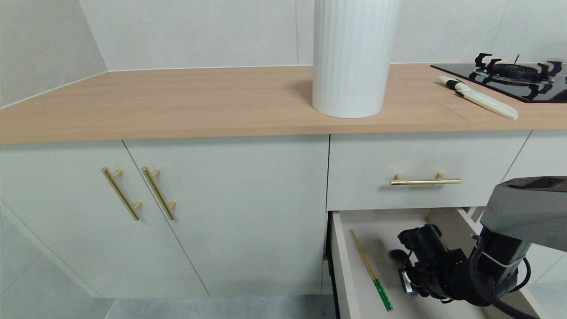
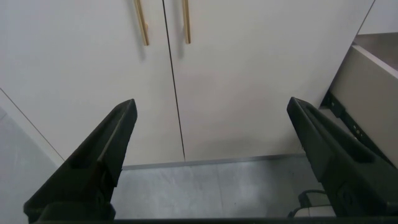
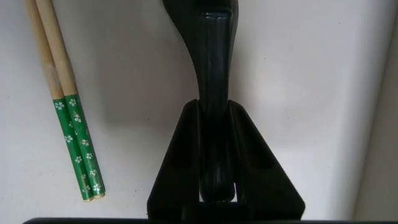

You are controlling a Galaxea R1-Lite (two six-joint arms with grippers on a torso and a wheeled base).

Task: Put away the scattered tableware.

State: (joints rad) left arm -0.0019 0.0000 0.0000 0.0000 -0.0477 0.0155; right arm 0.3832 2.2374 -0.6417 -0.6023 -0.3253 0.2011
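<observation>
A black spoon (image 3: 208,50) lies over the floor of the open drawer (image 1: 340,261), and my right gripper (image 3: 214,112) is shut on its handle. In the head view the right gripper (image 1: 409,248) reaches down into the drawer with the spoon's (image 1: 394,254) dark end showing at its tip. A pair of wooden chopsticks (image 1: 370,271) with green flowered ends (image 3: 76,146) rests on the drawer floor beside the spoon. A white knife (image 1: 478,98) with a black band lies on the wooden countertop near the stove. My left gripper (image 2: 210,106) hangs open, low in front of the cabinet doors.
A tall white ribbed vase (image 1: 352,57) stands on the countertop (image 1: 199,102) above the drawers. A black gas stove (image 1: 518,75) sits at the back right. A shut drawer with a gold handle (image 1: 425,180) is just above the open one. Two cabinet doors with gold handles (image 1: 137,192) are left.
</observation>
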